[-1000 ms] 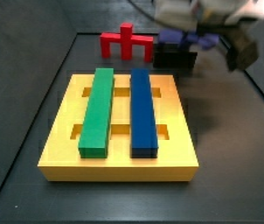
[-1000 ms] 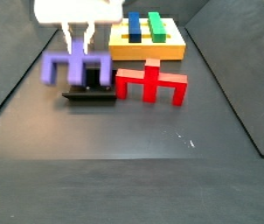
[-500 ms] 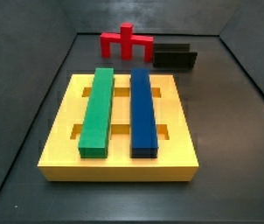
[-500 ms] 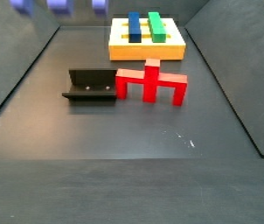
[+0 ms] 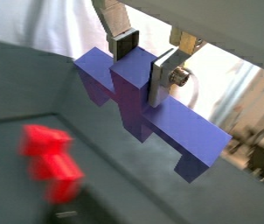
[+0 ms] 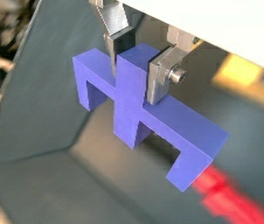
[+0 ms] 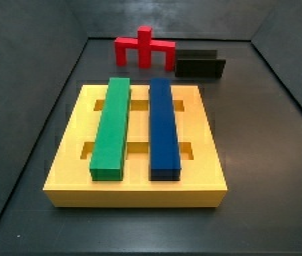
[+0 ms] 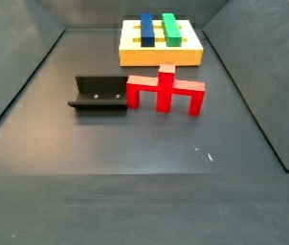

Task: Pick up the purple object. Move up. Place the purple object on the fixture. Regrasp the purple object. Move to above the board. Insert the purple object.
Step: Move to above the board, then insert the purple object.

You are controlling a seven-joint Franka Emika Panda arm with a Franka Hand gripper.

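Both side views are evenly lit from above and stay pretty sharp, with only soft, short shadows thrown beside the board (image 7: 136,148) and the fixture (image 8: 99,94). A faint sheen is seen on the dark floor. Both wrist views are much rougher: the gripper (image 5: 149,54) and purple object (image 6: 141,109) are kept fairly crisp, but everything behind is smeared, and the background is blown out bright.

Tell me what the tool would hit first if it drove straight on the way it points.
Likely bare dark floor. The tool, shut on the purple object, shows only in both wrist views; the red piece lies off to one side, depth unclear.
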